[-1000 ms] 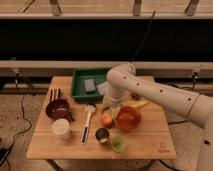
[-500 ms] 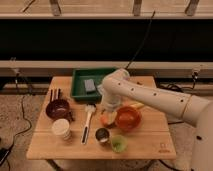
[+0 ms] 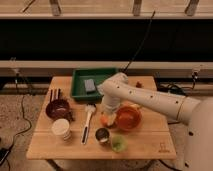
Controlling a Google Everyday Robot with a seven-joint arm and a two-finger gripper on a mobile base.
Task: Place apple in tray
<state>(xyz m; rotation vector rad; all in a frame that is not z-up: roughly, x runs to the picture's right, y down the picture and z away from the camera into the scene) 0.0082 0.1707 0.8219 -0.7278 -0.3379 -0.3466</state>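
Since the earlier frame the arm (image 3: 150, 100) has dropped lower and swung a little to the left, so its wrist now hangs over the middle of the desk (image 3: 145, 141) rather than over the near right corner of the tray (image 3: 80, 86). None of the things on the desk have shifted.

The claw (image 3: 107, 113) points down at the apple (image 3: 105, 120), right on top of it or touching it. Whether it is open, closed or gripping the fruit cannot be told from this view, since the wrist hides it.

The apple sits on the desk near the middle, just left of the orange bowl (image 3: 128, 118) and touching or almost touching its rim. It lies nearer than the tray and outside it.

The green tray stands at the far side of the desk, left of centre, with a grey block (image 3: 90, 85) lying inside it.

To the left are a dark red bowl (image 3: 57, 108) and a pale cup (image 3: 61, 129). A white-headed brush (image 3: 88, 119) lies between them and the apple. A metal cup (image 3: 102, 135) and a green cup (image 3: 118, 144) stand at the near edge.
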